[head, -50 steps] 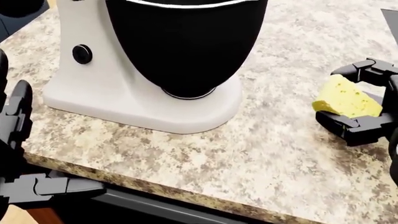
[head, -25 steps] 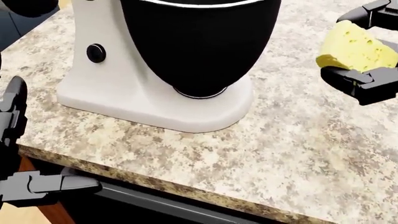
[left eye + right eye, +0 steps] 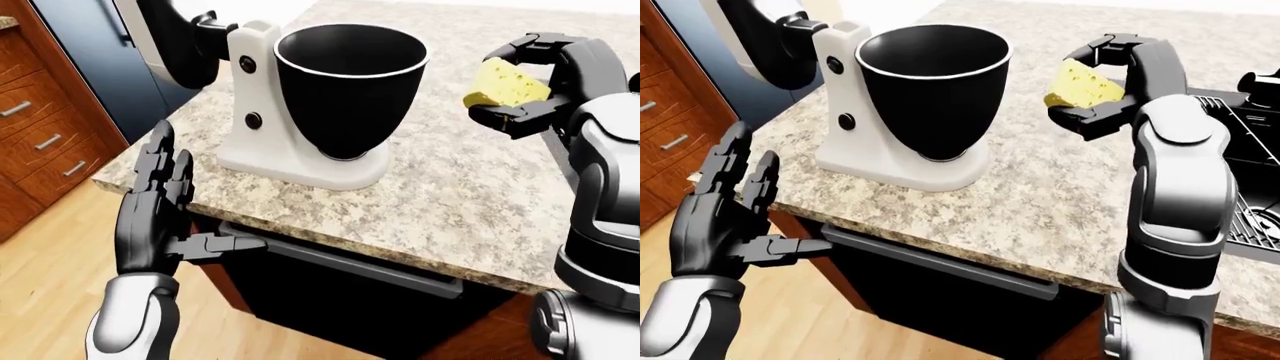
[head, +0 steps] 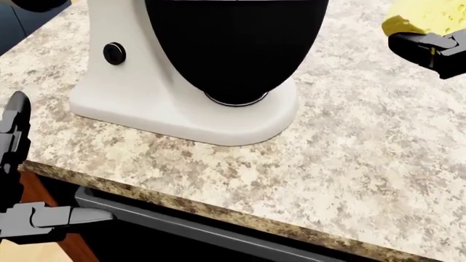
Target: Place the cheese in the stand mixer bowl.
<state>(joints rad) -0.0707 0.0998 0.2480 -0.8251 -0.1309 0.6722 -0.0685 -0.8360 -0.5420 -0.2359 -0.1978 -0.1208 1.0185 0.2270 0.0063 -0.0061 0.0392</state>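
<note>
The yellow cheese wedge (image 3: 505,83) is held in my right hand (image 3: 525,79), fingers closed round it, raised above the counter to the right of the black mixer bowl (image 3: 350,82). The bowl is open at the top and sits on the white stand mixer (image 3: 262,142). In the head view only the cheese's lower edge (image 4: 430,16) and the bowl's underside (image 4: 236,49) show. My left hand (image 3: 160,206) is open, fingers spread, off the counter's near edge at lower left.
The speckled granite counter (image 3: 470,195) carries the mixer. A dark oven handle (image 3: 340,259) runs below its edge. Wooden drawers (image 3: 40,142) stand at left. A dark sink (image 3: 1255,150) lies at the right in the right-eye view.
My right hand has lifted the cheese off the counter and carried it up toward the top of the head view. The view has shifted slightly. The left hand has barely moved.
</note>
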